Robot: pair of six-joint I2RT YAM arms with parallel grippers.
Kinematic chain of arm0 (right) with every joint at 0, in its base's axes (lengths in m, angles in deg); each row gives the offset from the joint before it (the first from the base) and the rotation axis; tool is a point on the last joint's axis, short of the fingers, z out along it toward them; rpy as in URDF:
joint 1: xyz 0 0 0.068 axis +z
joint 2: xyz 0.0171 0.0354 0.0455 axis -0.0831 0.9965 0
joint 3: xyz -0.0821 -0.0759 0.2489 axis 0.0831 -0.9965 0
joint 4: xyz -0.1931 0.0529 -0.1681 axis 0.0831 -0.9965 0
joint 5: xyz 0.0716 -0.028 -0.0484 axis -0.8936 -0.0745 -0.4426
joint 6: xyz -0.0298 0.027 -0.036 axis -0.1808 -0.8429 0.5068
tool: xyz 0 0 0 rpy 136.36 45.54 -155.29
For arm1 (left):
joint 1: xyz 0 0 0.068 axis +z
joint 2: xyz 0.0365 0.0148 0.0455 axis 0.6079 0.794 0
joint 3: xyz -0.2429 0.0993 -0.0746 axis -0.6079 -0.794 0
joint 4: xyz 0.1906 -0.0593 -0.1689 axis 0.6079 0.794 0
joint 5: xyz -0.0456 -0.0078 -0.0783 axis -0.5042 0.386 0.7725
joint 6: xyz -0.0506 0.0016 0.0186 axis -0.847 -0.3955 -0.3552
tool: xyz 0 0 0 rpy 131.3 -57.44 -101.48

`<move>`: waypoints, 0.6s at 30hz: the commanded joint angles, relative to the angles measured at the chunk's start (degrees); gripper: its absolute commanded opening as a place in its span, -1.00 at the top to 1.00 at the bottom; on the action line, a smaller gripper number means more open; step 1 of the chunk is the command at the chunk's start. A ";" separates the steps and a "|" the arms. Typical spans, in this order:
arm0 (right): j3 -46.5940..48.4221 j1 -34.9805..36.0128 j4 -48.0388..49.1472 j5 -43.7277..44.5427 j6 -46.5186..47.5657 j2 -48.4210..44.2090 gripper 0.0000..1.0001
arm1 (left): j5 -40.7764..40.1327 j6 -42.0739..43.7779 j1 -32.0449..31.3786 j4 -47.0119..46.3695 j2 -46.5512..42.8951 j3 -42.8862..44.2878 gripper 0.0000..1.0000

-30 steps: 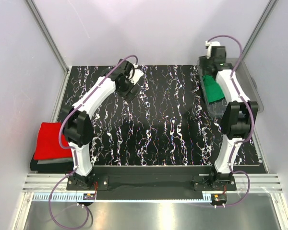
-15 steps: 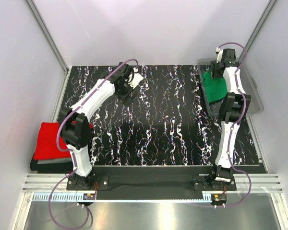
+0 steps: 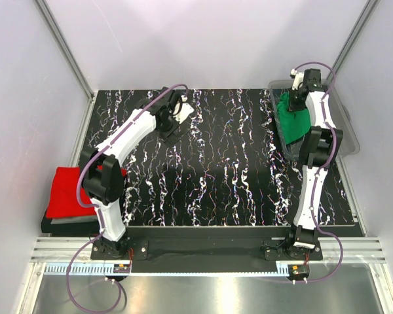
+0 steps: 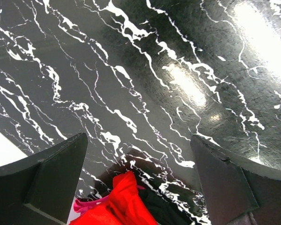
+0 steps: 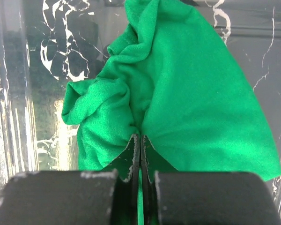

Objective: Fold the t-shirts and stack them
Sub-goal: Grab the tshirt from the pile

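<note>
**A:** Which way is the shirt from your right tool?

**B:** It's in the tool. My right tool (image 5: 140, 140) is pinched together on a fold of the bright green cloth t-shirt (image 5: 192, 89), with cloth caught between the fingers. The rest of the shirt bunches just past the tips. It sits inside the clear plastic bin (image 3: 346, 127) at the far right corner of the black white-veined table (image 3: 216, 176).

**A:** How does it lie?

**B:** It's crumpled, but from above its length runs far to near along the bin's left wall, the same way as the bin. I judge the way out is up over that wall, then left towards the middle of the table.

**A:** And the other arm?

**B:** My left tool (image 4: 138, 140) hangs with its fingers wide apart and holds nothing. It is over the far left part of the table, well apart from the bin. Only the right arm is near the shirt. The left would have to travel along the far edge to help.

**A:** Is there room to spread it?

**B:** The middle of the table between my arms shows only its flat, glossy top, so I expect the cloth to slide easily there. The red folded t-shirt (image 3: 67, 188) sits by the near left corner, well away from the bin. The bin walls are near the right tool, so my one worry is the shirt snagging on the rim.
</note>
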 commanded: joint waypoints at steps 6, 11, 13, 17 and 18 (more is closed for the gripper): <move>5.70 -1.20 -1.90 -2.21 0.99 -14.74 1.00 | -5.86 0.18 -0.03 -2.66 -3.37 4.02 -0.97; 6.86 -0.68 -1.02 -5.82 1.25 -25.21 1.00 | -8.15 -1.67 0.58 -4.15 -5.39 4.90 -0.97; 6.07 0.38 -1.11 -6.87 2.39 -30.14 1.00 | -7.54 -2.63 1.63 -4.33 -6.54 5.34 -0.97; 1.68 4.32 -1.11 -7.49 6.60 -38.66 1.00 | -8.68 -3.86 3.56 -5.04 -9.26 4.64 -0.97; -0.24 7.47 -1.11 -6.70 9.14 -41.64 1.00 | -8.59 -4.22 4.61 -5.04 -10.75 3.85 -0.97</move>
